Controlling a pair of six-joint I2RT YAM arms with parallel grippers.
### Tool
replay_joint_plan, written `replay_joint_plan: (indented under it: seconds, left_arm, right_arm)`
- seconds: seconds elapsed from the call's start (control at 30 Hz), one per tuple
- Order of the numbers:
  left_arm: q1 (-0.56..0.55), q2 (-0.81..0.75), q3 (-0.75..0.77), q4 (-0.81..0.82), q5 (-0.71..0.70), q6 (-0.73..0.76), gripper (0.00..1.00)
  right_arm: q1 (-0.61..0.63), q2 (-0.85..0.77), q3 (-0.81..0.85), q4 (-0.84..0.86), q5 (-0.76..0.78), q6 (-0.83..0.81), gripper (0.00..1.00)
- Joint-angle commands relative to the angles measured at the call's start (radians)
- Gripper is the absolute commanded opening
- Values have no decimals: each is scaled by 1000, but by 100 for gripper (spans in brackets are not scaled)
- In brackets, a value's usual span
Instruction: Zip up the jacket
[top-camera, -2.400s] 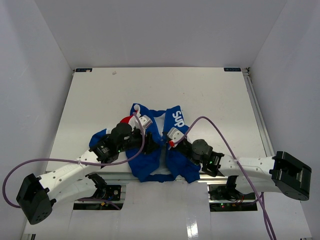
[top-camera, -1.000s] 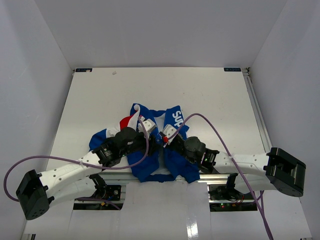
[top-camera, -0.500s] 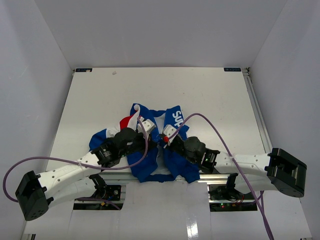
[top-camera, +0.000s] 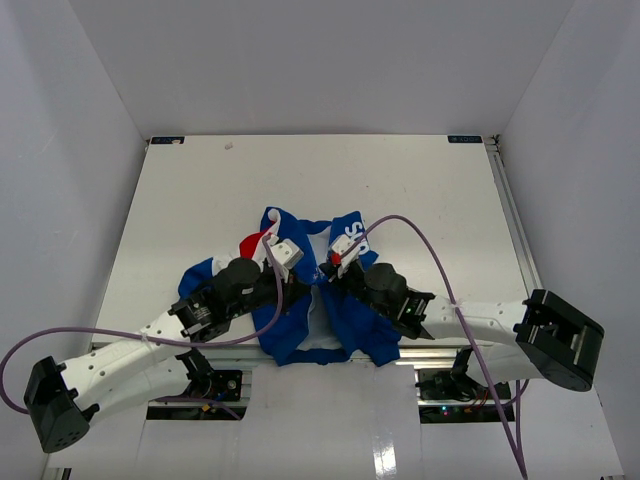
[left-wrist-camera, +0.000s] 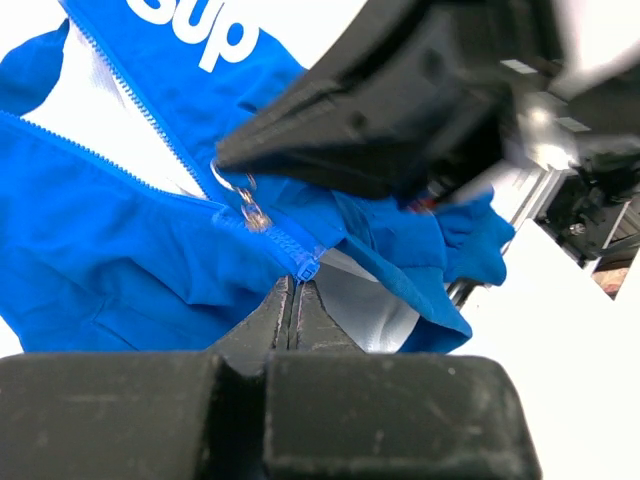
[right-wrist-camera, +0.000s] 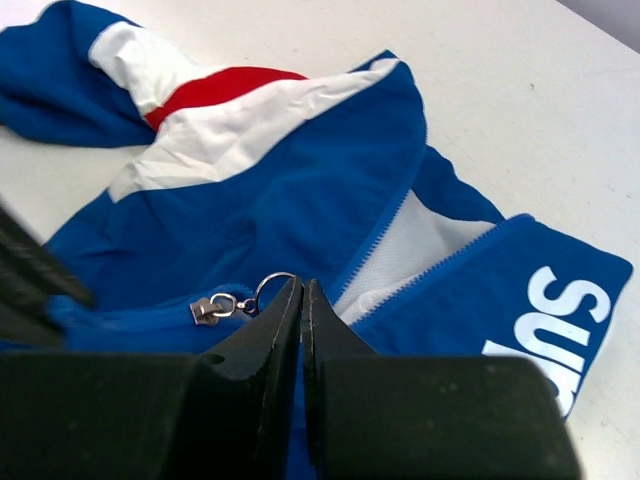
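Observation:
The blue jacket (top-camera: 290, 335) lies open near the table's front edge, its white lining (right-wrist-camera: 400, 255) showing between the two zipper tracks. My left gripper (left-wrist-camera: 297, 282) is shut on the zipper's bottom end (left-wrist-camera: 308, 268), at the hem. In the top view the left gripper (top-camera: 305, 277) and the right gripper (top-camera: 325, 272) meet tip to tip over the jacket's middle. The right gripper (right-wrist-camera: 302, 285) is shut on the metal pull ring (right-wrist-camera: 268, 287), with the silver slider (right-wrist-camera: 208, 308) hanging just left of it. The white "Sup" lettering (left-wrist-camera: 205, 30) lies beyond.
White enclosure walls (top-camera: 60, 150) surround the white table (top-camera: 200, 200). A metal rail (top-camera: 420, 352) runs along the near edge under the jacket's hem. Purple cables (top-camera: 420, 235) loop over both arms. The red and white sleeve panel (right-wrist-camera: 220, 90) lies at the jacket's left.
My left gripper has closed on the zipper's bottom end; a second ago it was open. The right wrist has shifted slightly forward over the jacket. The right gripper stayed shut.

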Motion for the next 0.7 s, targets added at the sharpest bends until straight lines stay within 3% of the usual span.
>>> replay_joint_plan:
  seconds: [0.0,0.4,0.67]
  left_arm:
    - [-7,-57,14,11,63,-6,0]
    - [-7,-134,20,22,63,-15,0]
    - [-7,-224,103,-106,9,-22,0]
  right_arm:
    - [-66,16,19,-17,41,36,8]
    - [-135,34,10,-22,-2,73,8]
    - [-224,79,64,-30,-41,84,8]
